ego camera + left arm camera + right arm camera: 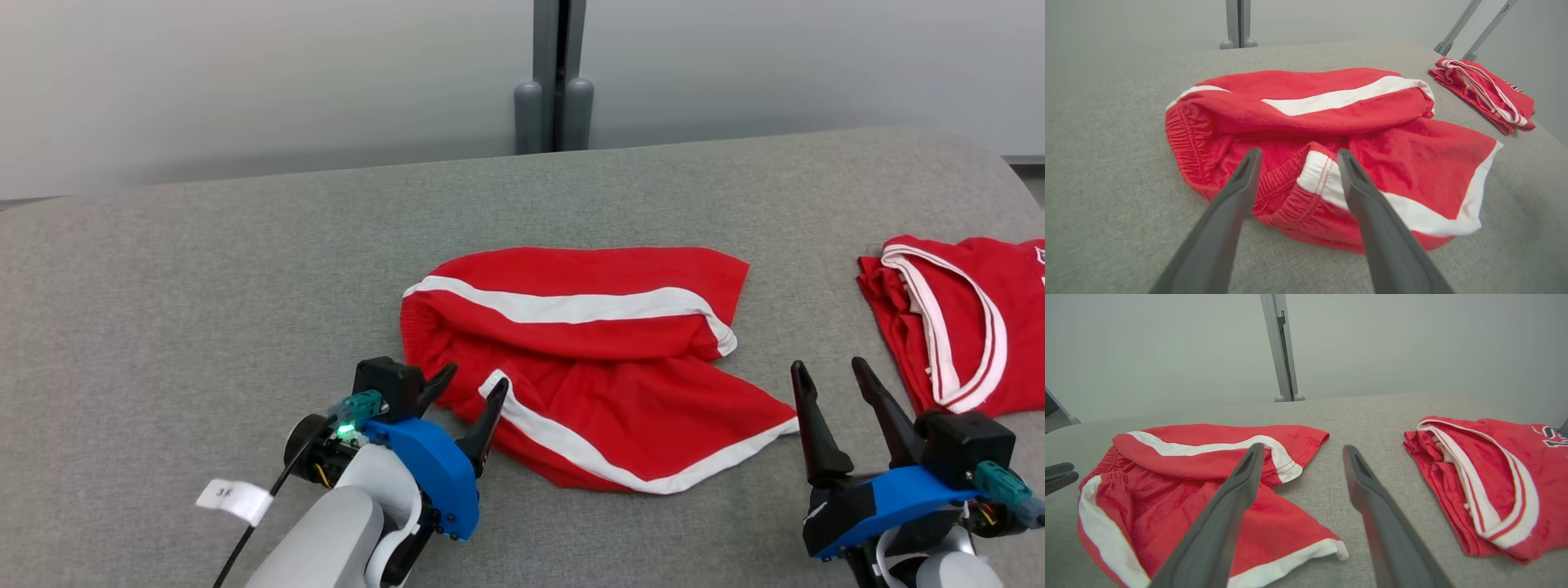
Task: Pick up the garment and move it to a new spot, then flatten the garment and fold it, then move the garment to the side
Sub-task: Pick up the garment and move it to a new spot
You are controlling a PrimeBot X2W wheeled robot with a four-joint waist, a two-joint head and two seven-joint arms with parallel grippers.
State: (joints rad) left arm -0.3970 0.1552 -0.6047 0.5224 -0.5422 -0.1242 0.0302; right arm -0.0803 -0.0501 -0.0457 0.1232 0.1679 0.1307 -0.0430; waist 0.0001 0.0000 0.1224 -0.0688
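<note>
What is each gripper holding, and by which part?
Nothing is held. The left gripper stands open at the waistband of the shorts, not closed on it; the right gripper is open over the grey surface beside the shorts.

Table [204, 269]: 1 garment [596, 359] is laid at centre, 1 jersey [955, 318] well apart at its right. Left gripper [474, 377] is placed at the garment's near-left edge; right gripper [829, 366] is set between the 2 items.

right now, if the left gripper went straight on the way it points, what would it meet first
The shorts: the open left gripper points at their waistband, just ahead. Whether a finger touches it is unclear.
</note>
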